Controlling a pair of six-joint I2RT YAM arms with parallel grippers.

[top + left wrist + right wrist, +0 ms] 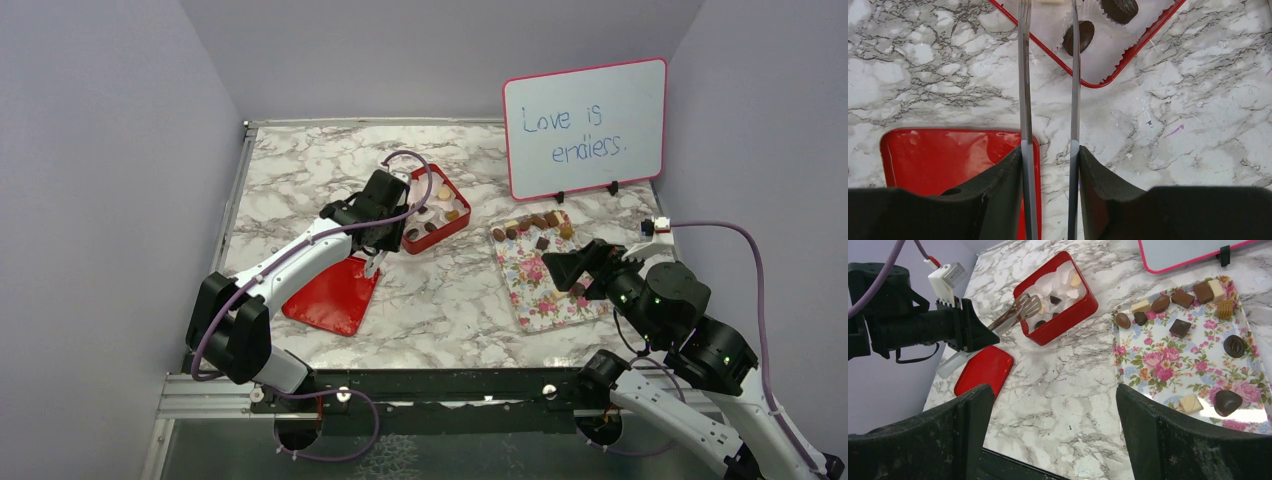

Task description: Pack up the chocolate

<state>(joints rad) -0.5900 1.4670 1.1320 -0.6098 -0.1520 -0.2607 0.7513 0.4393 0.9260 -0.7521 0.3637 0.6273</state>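
Several chocolate pieces [540, 225] [1180, 327], dark, light brown and cream, lie on a floral tray [535, 295] [1168, 385] at the right. A few more pieces [1079, 36] [1054, 300] sit in white paper cups inside a red box [452, 226] [1128, 55] [1068, 315]. My left gripper [395, 235] [1050, 150] [970, 332] is shut on metal tongs [1025, 75] [1018, 312]. The tongs' tips reach over the box's near corner with nothing between them. My right gripper [562, 270] [1053, 390] hangs open above the marble beside the tray's near left edge.
A red lid [335, 295] [948, 155] [983, 370] lies flat on the marble table, under and left of the left gripper. A pink-framed whiteboard [585, 125] [1188, 252] stands behind the tray. Grey walls close in both sides and the back.
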